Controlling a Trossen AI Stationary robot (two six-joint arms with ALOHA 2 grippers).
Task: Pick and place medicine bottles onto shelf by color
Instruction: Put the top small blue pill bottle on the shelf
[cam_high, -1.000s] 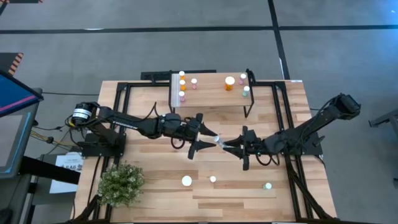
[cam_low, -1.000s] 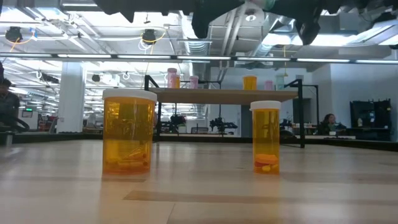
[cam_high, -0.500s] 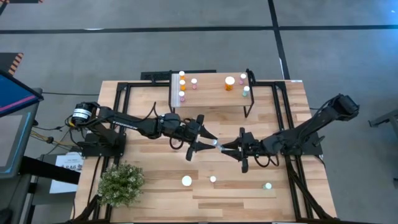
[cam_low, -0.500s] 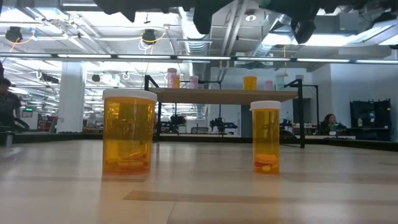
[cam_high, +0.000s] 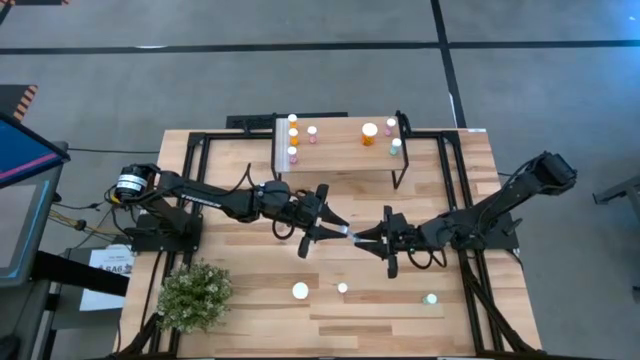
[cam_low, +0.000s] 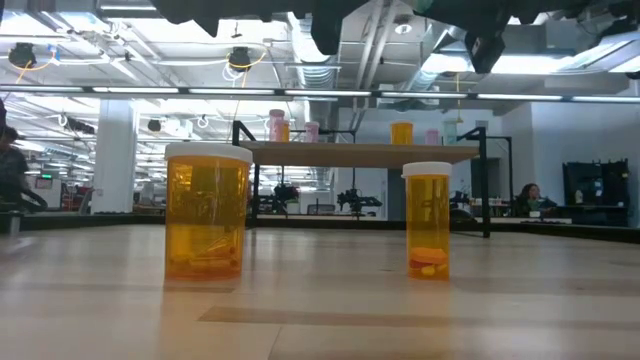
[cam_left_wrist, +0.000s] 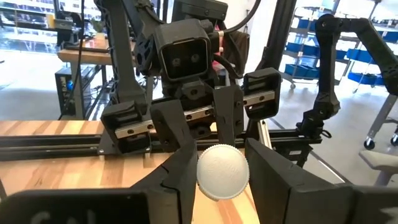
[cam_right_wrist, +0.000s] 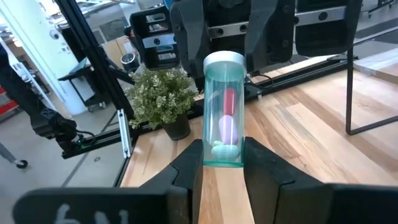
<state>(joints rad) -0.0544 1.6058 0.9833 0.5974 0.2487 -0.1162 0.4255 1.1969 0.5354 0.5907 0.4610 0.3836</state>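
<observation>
- Mid-bench, in front of the shelf (cam_high: 340, 160), both arms reach level toward each other; bare bench (cam_high: 250, 300) lies around them.
- The right gripper (cam_right_wrist: 222, 163) fingers clamp the pale green bottle (cam_right_wrist: 224, 112) at its base.
- The left wrist view shows the left gripper (cam_left_wrist: 222, 171) fingers narrow beside its white cap (cam_left_wrist: 222, 172); whether they touch it, I cannot tell.
</observation>
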